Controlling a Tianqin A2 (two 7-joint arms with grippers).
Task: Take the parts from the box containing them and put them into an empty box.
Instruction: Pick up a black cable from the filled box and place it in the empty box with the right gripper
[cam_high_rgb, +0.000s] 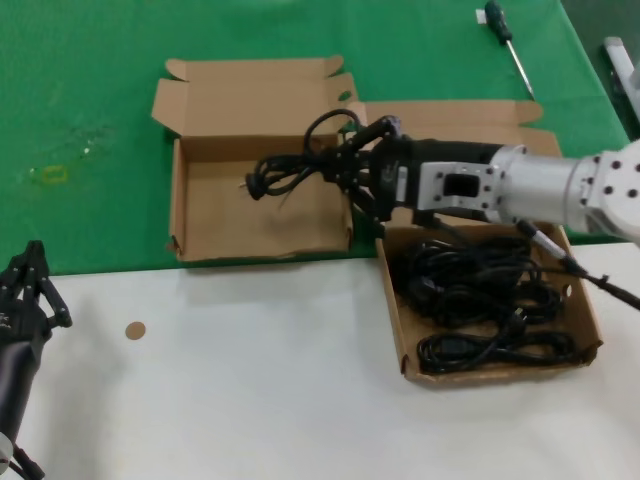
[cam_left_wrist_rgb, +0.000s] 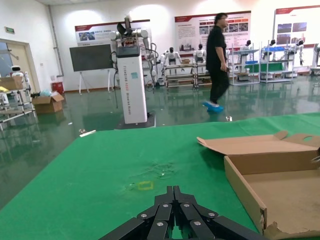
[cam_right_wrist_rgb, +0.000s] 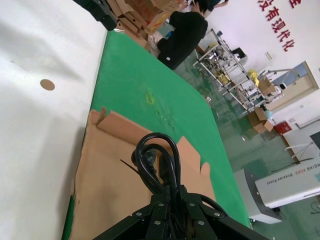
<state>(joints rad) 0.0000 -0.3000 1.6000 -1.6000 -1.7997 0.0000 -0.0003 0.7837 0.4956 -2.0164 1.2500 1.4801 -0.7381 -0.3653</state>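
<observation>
My right gripper (cam_high_rgb: 347, 166) is shut on a bundle of black cord (cam_high_rgb: 288, 172), one of the parts, and holds it above the floor of the empty box (cam_high_rgb: 212, 226) on the green mat. In the right wrist view the cord loops (cam_right_wrist_rgb: 155, 159) stick out past my right gripper (cam_right_wrist_rgb: 170, 194), with the empty box's bare floor (cam_right_wrist_rgb: 107, 185) beneath. The box containing the other parts (cam_high_rgb: 590, 322) sits to the right on the white table, with several coiled cords (cam_high_rgb: 478, 290) inside. My left gripper (cam_high_rgb: 36, 282) (cam_left_wrist_rgb: 173, 190) is shut on nothing, parked at the near left; the empty box's side wall (cam_left_wrist_rgb: 243, 192) shows to one side of it.
A screwdriver (cam_high_rgb: 506, 38) lies on the green mat at the back right, near a grey object (cam_high_rgb: 621, 62) at the edge. A small brown disc (cam_high_rgb: 134, 330) rests on the white table. The empty box's lid (cam_high_rgb: 250, 98) lies open behind it.
</observation>
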